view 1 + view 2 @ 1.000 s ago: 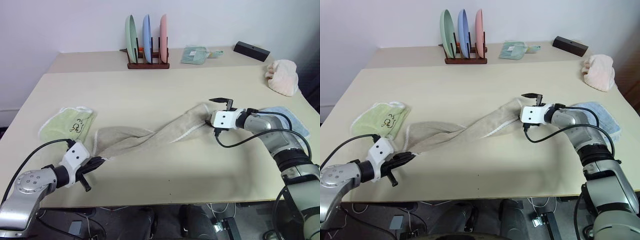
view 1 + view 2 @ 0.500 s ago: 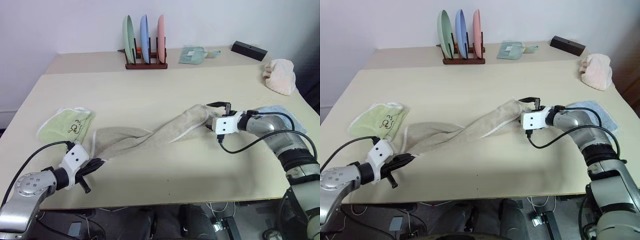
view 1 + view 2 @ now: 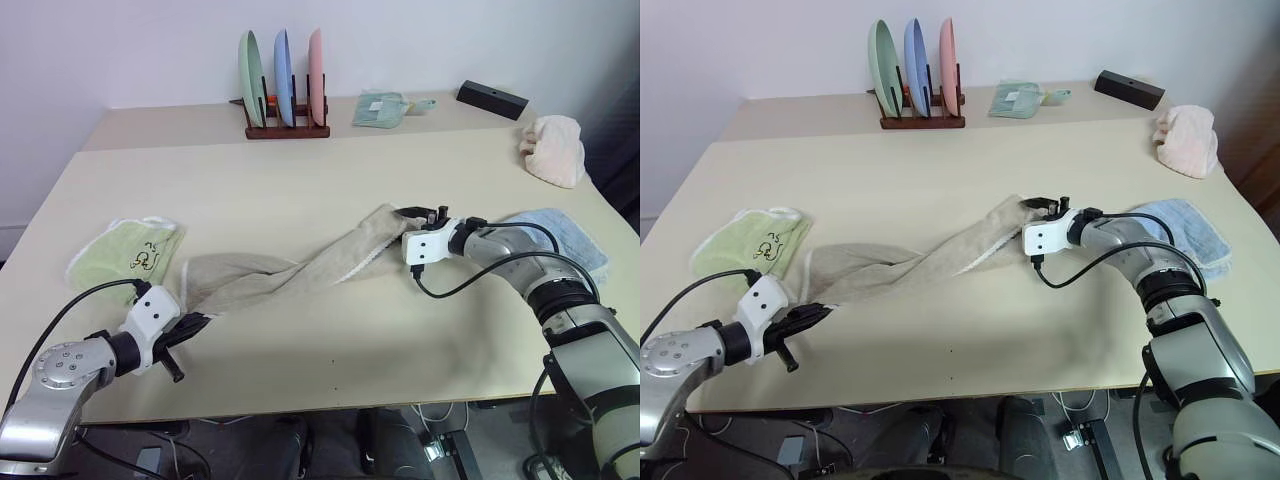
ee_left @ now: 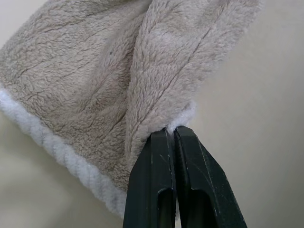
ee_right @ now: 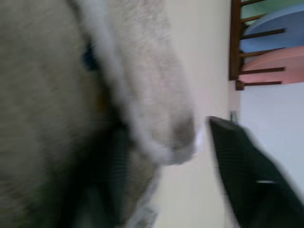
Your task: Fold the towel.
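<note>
the towel (image 3: pixel 300 272) lies twisted into a long rope across the middle of the table (image 3: pixel 300 190), its long axis running on a diagonal from my left gripper (image 3: pixel 193 323) near the front edge up to my right gripper (image 3: pixel 418 214) further back and to the right. each gripper sits at one end, so neither needs to cross over.

my left gripper is pressed together on the near corner; in the left wrist view the two black fingers (image 4: pixel 164 185) meet on the white stitched edging. my right gripper is at the far end with the towel's corner between its fingers, one finger (image 5: pixel 242 166) standing apart from the cloth, so i cannot tell whether it pinches yet.

i judge the next move turns on pulling the two ends apart along that diagonal to untwist the cloth. there is open tabletop behind the towel and in front of it. the green towel (image 3: pixel 125 252) lies just beside the left end, the blue towel (image 3: pixel 565 235) near my right forearm, and the plate rack (image 3: pixel 283 95) well apart at the back.
</note>
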Robot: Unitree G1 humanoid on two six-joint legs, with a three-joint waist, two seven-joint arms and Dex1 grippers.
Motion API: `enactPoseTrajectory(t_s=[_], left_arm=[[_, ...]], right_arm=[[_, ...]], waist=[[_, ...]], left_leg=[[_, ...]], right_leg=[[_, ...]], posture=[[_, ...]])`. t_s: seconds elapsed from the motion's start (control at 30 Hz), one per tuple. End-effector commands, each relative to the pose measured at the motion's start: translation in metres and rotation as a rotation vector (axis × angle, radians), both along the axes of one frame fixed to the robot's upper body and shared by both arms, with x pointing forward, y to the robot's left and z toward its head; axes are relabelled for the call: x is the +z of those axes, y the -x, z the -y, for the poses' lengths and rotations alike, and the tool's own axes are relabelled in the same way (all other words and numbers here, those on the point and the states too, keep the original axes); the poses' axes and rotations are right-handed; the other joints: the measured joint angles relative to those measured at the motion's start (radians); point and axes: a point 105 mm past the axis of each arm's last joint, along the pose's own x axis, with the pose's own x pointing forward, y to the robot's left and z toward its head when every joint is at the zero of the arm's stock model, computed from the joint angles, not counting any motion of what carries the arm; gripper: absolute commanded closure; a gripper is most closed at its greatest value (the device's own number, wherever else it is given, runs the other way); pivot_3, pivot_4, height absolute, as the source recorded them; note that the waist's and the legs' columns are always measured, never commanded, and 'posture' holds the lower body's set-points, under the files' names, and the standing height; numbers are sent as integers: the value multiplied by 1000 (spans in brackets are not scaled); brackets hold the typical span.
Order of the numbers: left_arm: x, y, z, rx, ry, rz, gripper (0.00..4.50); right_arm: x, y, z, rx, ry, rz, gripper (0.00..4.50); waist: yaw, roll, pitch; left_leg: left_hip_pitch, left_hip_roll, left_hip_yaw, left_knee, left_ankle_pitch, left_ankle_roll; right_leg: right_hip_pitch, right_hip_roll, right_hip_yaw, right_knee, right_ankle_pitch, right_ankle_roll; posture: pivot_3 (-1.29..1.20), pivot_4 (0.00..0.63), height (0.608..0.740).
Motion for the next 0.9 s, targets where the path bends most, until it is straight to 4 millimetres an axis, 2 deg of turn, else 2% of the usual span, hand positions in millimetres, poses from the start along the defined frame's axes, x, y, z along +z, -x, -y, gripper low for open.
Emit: enactPoseTrajectory(t_s=[0.03,0.07,0.27,0.4,0.47,0.57,0.63,0.7,0.8,0.87,0.9], left_arm=[[5,0,3,-9,-2,26,4500],[5,-1,4,-8,-1,26,4500],[9,-2,5,-6,-3,38,4500],[35,-19,-5,79,22,182,4500],[57,-43,-20,181,3,309,4500],[99,-86,-33,274,-65,512,4500],[137,-115,-41,361,-57,651,4500],[190,-136,-48,446,-47,832,4500],[260,-146,-57,551,33,1043,4500],[288,-145,-59,569,86,1111,4500],[294,-146,-58,552,107,1110,4500]], right_arm=[[10,-2,-1,20,6,45,3887],[9,-2,0,20,9,45,4439],[14,-1,6,4,-11,68,4439],[38,-1,24,-34,-34,130,4439],[59,-4,31,-61,-46,185,4439],[103,-15,39,-128,-83,307,4439],[139,-24,43,-183,-106,414,4439],[180,-28,48,-234,-120,542,4439],[232,-25,51,-270,-140,701,4439],[256,-20,51,-265,-160,764,4439],[263,-17,50,-257,-171,780,4439]], waist=[[0,0,0],[0,0,0],[0,0,0],[5,0,0],[6,0,0],[3,0,1],[-1,0,1],[-3,-1,1],[-9,-2,1],[-20,-2,1],[-23,-2,1]], left_leg=[[0,0,0,0,0,0],[0,0,0,0,0,0],[0,0,1,0,0,0],[0,0,1,0,0,0],[0,0,1,0,0,0],[0,1,0,1,1,-2],[0,1,1,1,1,-3],[-2,1,1,1,2,-3],[-11,2,2,1,2,-4],[-20,2,2,5,2,-4],[-20,1,2,6,2,-4]], right_leg=[[0,0,0,0,0,0],[0,0,0,0,0,0],[0,0,1,0,0,0],[0,0,1,0,0,0],[0,0,1,0,0,0],[0,1,0,1,1,-2],[-1,1,0,1,2,-3],[-3,1,0,1,2,-3],[-15,1,0,3,2,-3],[-22,1,0,3,2,-2],[-22,1,0,2,2,-2]], posture=[[0,150,740],[0,150,740],[0,150,740],[0,150,740],[0,150,740],[0,150,740],[0,150,740],[0,150,740],[0,150,740],[0,150,740],[0,150,740]])
